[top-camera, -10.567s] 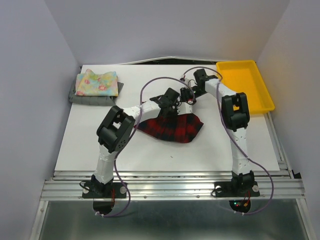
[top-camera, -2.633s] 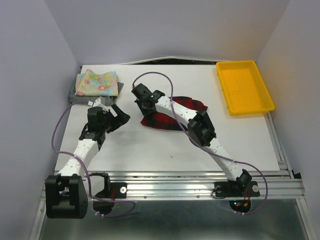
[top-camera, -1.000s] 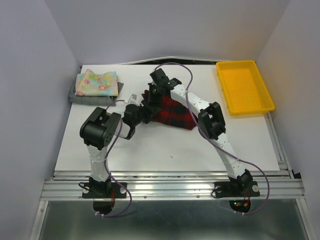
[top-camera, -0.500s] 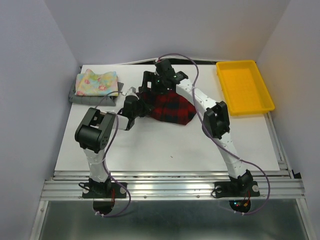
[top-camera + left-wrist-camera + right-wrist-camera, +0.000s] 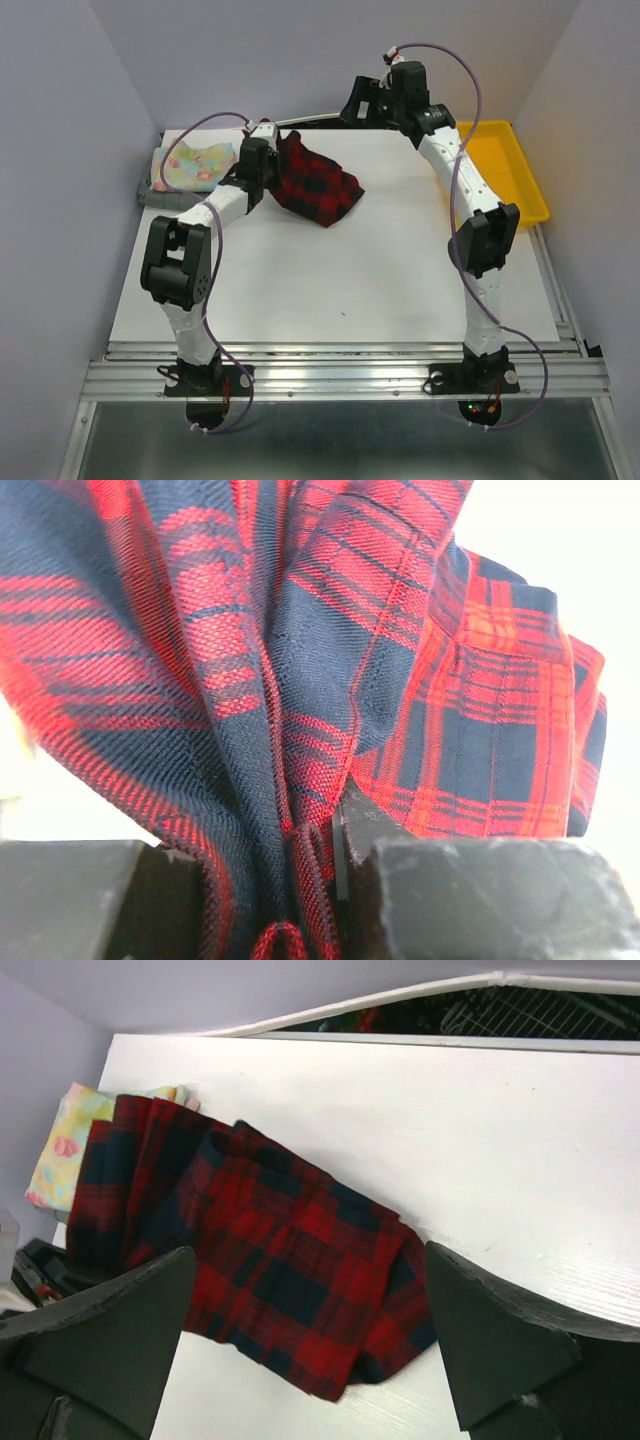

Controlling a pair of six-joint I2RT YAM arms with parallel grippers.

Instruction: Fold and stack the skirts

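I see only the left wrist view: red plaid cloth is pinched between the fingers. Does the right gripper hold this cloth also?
Observer: No. The right gripper is open, raised over the far edge of the table, and it holds nothing.
Operator: Where are the other skirts?
Observer: The floral skirt lies folded on the grey skirt at the far left corner, just left of the left gripper.
Operator: Is my cloth completely in the air?
Observer: It seems not. The right end of the plaid skirt appears to rest on the table.
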